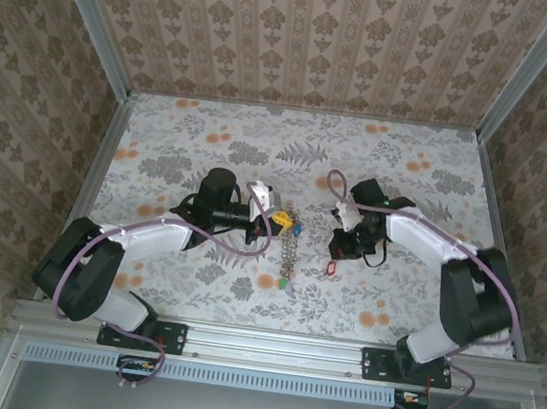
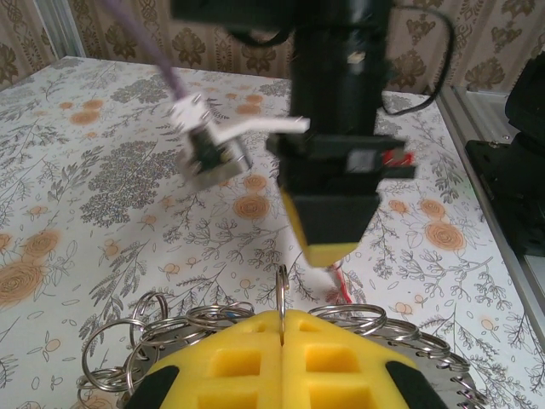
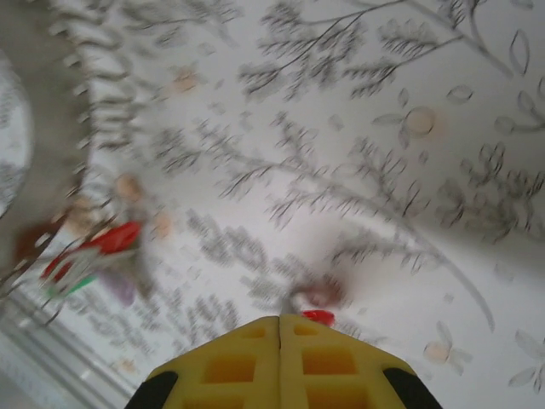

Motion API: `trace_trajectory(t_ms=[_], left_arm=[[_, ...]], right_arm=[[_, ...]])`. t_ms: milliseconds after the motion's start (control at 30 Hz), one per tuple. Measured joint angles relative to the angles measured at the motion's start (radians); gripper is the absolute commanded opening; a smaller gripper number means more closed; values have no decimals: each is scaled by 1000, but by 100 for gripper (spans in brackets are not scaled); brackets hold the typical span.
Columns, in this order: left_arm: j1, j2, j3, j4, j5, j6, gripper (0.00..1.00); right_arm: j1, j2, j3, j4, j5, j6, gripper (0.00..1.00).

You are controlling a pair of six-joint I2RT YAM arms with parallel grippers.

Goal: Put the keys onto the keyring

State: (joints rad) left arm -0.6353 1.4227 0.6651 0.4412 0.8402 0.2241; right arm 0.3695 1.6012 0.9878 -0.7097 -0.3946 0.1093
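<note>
**Two closed claws, one ring, one red key**

We list the left gripper (image 2: pixel 281 315) first: its yellow pads are pressed together, pinching a thin loop of the keyring (image 2: pixel 281 288). The ring's other loops fan out just beside the pads. The right gripper (image 3: pixel 279 320) is likewise closed, with the red key (image 3: pixel 319 317) at its tips, blurred. Both hang near each other over the floral table (image 1: pixel 392 301).

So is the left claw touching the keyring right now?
Touching. The left wrist view shows one ring of the keyring standing upright, pinched in the seam between the left claw's shut yellow fingers.
</note>
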Motion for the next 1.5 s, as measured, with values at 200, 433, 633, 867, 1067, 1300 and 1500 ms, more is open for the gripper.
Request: trace_trajectory(t_ms=[200, 433, 633, 867, 1067, 1300, 1500], left_arm=[[0, 0, 0, -2, 0, 0, 0], [0, 0, 0, -10, 0, 0, 0], [0, 0, 0, -11, 0, 0, 0], [0, 0, 0, -11, 0, 0, 0], [0, 0, 0, -11, 0, 0, 0], [0, 0, 0, -11, 0, 0, 0], [0, 0, 0, -11, 0, 0, 0]], right_arm=[[-7, 154, 113, 35, 32, -1, 0], [-32, 266, 184, 93, 42, 0, 7], [-45, 272, 184, 109, 40, 0, 12], [-49, 272, 184, 108, 24, -1, 14], [-49, 272, 184, 105, 22, -2, 17], [-49, 272, 184, 89, 28, -9, 12], [-49, 272, 183, 80, 33, -20, 10]])
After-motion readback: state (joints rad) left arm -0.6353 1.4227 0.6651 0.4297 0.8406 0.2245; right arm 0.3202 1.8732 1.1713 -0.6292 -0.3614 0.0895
